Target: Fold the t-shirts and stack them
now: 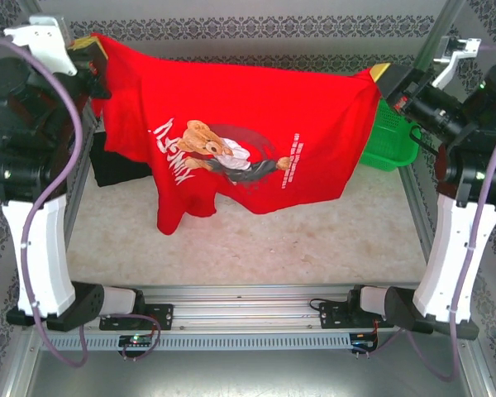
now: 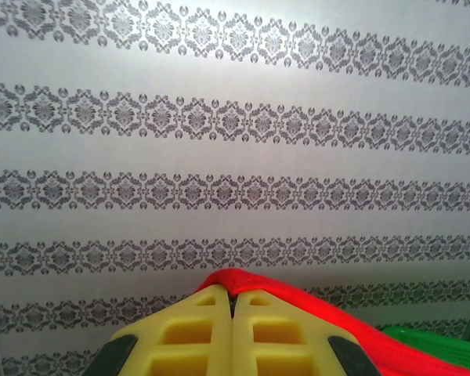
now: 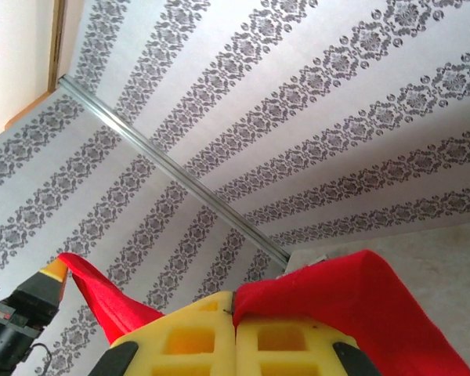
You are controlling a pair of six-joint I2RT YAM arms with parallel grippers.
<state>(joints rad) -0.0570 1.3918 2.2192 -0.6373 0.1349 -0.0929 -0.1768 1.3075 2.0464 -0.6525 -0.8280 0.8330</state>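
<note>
The red t-shirt (image 1: 240, 141) hangs stretched in the air between both arms, its teddy-bear print (image 1: 223, 153) facing the camera. My left gripper (image 1: 93, 45) is shut on its top left corner, and in the left wrist view red cloth (image 2: 243, 280) bulges out of the closed yellow fingers (image 2: 196, 329). My right gripper (image 1: 381, 74) is shut on the top right corner; red cloth (image 3: 352, 294) drapes over its yellow fingers (image 3: 274, 337). The black t-shirt (image 1: 116, 168) lies on the table at the left, mostly hidden behind the red one.
A green mesh basket (image 1: 390, 141) stands at the back right, partly behind the red shirt. The pale table (image 1: 256, 248) lies under the hanging cloth. Patterned walls (image 2: 235, 117) enclose the back and sides.
</note>
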